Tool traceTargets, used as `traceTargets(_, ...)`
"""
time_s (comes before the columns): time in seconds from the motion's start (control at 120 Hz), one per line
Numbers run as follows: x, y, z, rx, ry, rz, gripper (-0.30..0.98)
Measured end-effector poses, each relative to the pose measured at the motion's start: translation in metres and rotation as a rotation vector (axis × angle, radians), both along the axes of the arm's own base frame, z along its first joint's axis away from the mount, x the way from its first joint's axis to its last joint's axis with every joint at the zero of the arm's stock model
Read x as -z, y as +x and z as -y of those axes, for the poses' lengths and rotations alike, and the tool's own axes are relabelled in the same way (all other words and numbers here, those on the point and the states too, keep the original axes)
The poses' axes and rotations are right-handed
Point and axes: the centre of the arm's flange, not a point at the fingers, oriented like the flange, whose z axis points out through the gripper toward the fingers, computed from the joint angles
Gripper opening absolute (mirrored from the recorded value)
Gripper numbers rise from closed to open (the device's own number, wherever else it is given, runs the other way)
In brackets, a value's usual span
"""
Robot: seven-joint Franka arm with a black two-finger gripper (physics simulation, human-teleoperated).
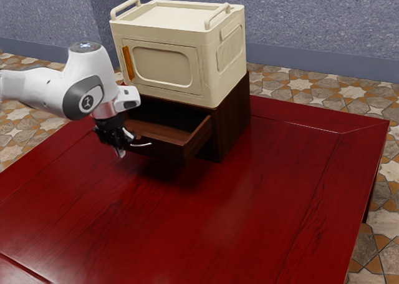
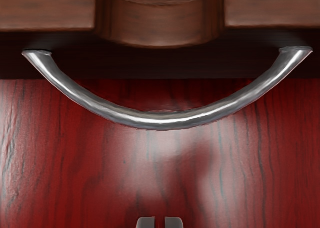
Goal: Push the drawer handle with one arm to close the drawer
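My gripper (image 1: 120, 153) points down in front of the dark wooden drawer (image 1: 169, 148), beside its curved metal handle (image 1: 142, 145). The drawer stands pulled out of its dark cabinet (image 1: 232, 125), with its inside showing. In the wrist view the silver handle (image 2: 160, 121) bows outward from the drawer front (image 2: 55, 55), below a rounded notch in the top edge. My gripper (image 2: 160, 222) has its two fingertips close together with nothing held, on the outer side of the handle and apart from it in that view.
A cream box (image 1: 163, 65) with two top rails and an orange door handle (image 1: 128, 62) sits on the cabinet. The glossy red table (image 1: 218, 221) extends in front of the drawer and toward the exterior view's right. A blue-grey wall (image 1: 312, 25) rises behind.
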Motion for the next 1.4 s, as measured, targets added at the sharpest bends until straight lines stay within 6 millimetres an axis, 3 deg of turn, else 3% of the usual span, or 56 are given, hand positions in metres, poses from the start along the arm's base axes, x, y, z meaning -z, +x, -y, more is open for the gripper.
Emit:
traceTargets(0.383, 0.015, 0.028, 0.004, 0.019, 0.007, -0.002, -0.10)
traceTargets(1.117, 0.013, 0.071, -0.007, 0.004, -0.001, 0.068, -0.10)
traceTargets(1.4, 0.022, 0.098, 0.001, 0.025, -0.003, 0.128, -0.10)
